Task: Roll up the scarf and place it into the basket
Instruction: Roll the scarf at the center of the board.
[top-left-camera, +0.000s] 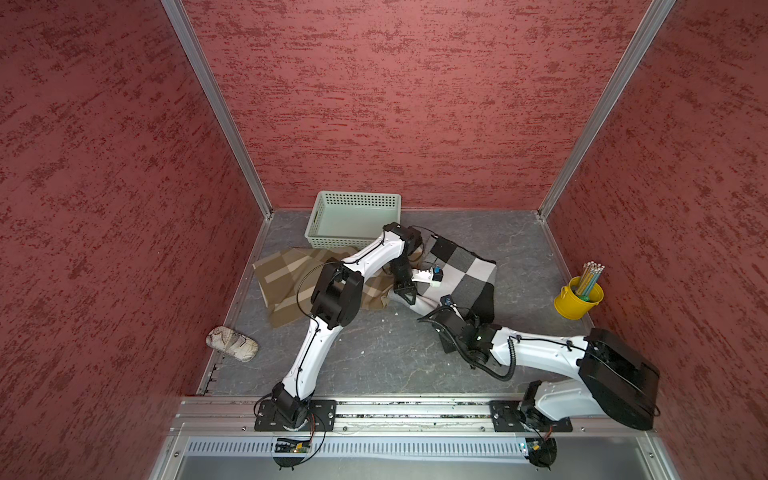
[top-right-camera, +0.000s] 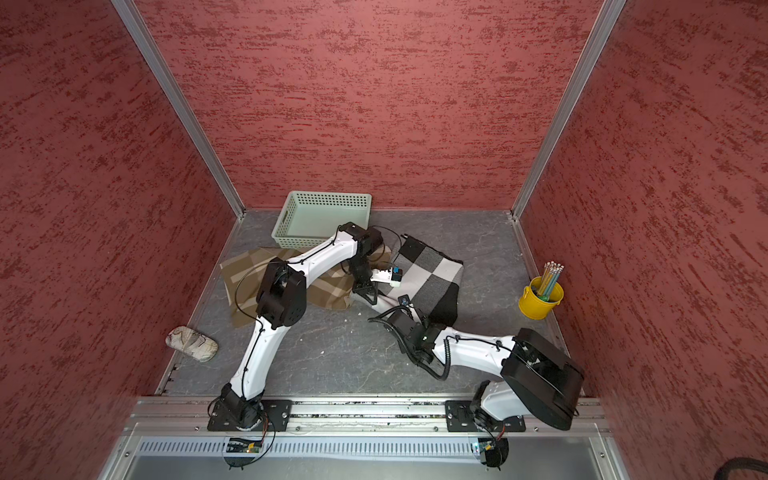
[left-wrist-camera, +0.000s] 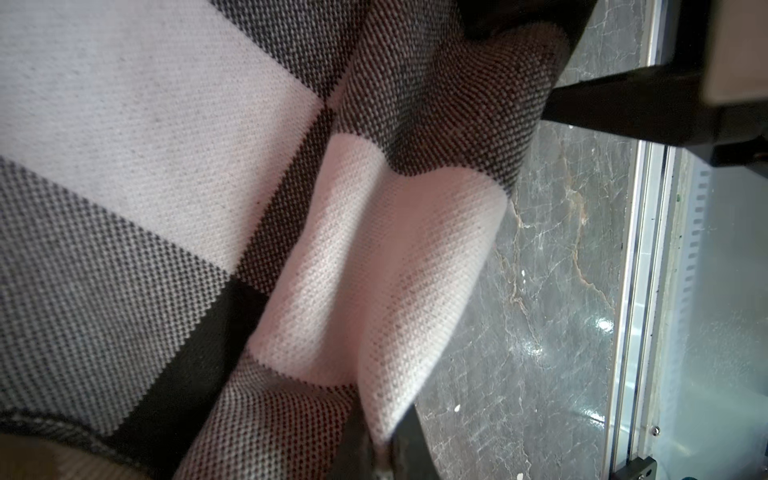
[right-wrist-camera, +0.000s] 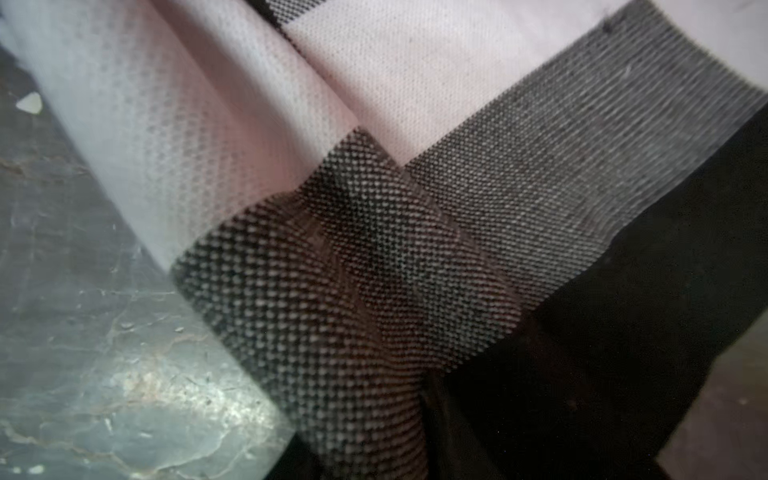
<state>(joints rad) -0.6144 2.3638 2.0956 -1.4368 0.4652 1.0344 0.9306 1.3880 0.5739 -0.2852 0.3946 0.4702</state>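
The scarf (top-left-camera: 465, 274) is black, white and grey checked. It lies on the grey floor right of centre, and its near edge is turned up into a loose roll (left-wrist-camera: 374, 257). My left gripper (left-wrist-camera: 384, 461) is shut on a white fold at the roll's left end; in a top view it (top-left-camera: 409, 299) points down at that end. My right gripper (right-wrist-camera: 365, 457) is closing on a grey-checked fold (right-wrist-camera: 332, 332) of the roll between its dark fingers, near the scarf's front edge. The mint-green basket (top-left-camera: 332, 242) stands empty at the back wall, behind the left arm.
A brown plaid cloth (top-left-camera: 286, 278) lies left of the scarf, partly under the left arm. A yellow bucket of pencils (top-left-camera: 577, 301) stands at the right wall. A pale patterned pouch (top-left-camera: 232, 344) lies at the left wall. Red walls enclose three sides.
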